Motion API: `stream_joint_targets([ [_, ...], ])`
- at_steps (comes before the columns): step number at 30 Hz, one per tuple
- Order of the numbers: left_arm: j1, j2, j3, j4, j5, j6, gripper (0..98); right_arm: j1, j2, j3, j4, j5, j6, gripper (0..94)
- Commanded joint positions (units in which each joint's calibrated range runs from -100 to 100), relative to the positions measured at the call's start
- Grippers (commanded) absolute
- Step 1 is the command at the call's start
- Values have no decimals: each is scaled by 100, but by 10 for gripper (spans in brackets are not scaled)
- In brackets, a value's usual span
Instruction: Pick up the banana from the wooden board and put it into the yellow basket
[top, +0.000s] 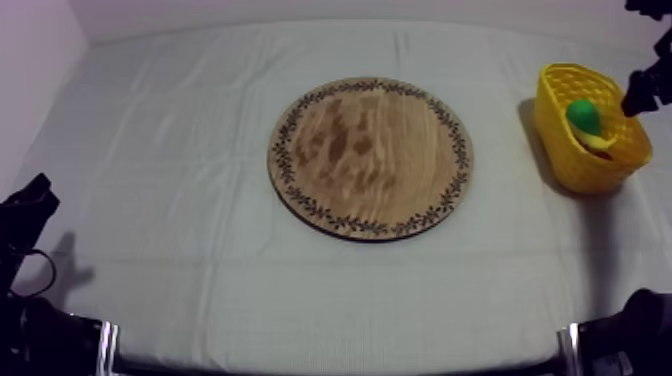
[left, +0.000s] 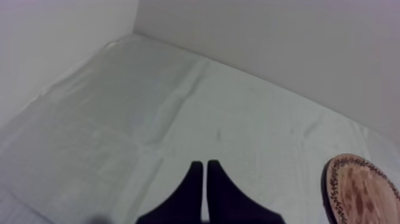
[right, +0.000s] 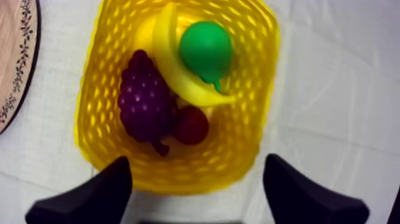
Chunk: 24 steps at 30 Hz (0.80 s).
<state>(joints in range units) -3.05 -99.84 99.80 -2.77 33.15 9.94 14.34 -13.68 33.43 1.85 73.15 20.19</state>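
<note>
Tabletop (top: 170, 140): covered by a grey-white cloth with faint creases; pale walls rise behind its far edge and along its left side.
Wooden board (top: 370, 157): round, with a patterned rim, lying flat at the middle of the tabletop.
Yellow basket (top: 560, 78): stands at the right side of the tabletop, well apart from the wooden board, with its lattice wall upright.
Banana (right: 172, 68): inside the yellow basket, curved across the middle of it and touching the pear.
Pear (right: 205, 47): green, inside the yellow basket, nestled against the banana's inner curve with its stalk end against the banana.
Grapes (right: 146, 101): a purple bunch inside the yellow basket, on the side of the banana nearer the wooden board.
Small red fruit (right: 190, 125): on the basket floor, touching the grapes and just beside the banana's lower end.
Right arm (top: 648, 85): at the upper right of the top view, its black end over the yellow basket's outer rim.
Right jaws: apart with nothing between them, hovering above the yellow basket, one at each side of its near wall.
Left arm (top: 25, 215): low at the left edge of the top view.
Left jaws: together as a narrow wedge, gripping nothing, over bare cloth with the wooden board's rim off to one side.
</note>
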Motion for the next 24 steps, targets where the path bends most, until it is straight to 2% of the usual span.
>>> stream_joint_targets([
  [1,-2,2,-2,1,-1,0,1,21,-888,524,1,-226,-55,536],
  [4,-2,2,-2,1,-1,0,1,30,-1512,987,7,-510,-127,447],
  [7,-2,2,-2,1,-1,0,1,128,-2097,1408,-124,-803,-9,344],
  [11,-2,2,-2,1,-1,0,1,223,-2806,1911,-323,-1239,171,143],
  [13,-2,2,-2,1,-1,0,1,237,-3147,2134,-406,-1490,215,74],
  [18,-2,2,-2,1,-1,0,1,252,-4095,2877,-769,-2289,574,19],
  [24,-2,2,-2,1,-1,0,1,388,-5246,4036,-1615,-3219,1367,7],
])
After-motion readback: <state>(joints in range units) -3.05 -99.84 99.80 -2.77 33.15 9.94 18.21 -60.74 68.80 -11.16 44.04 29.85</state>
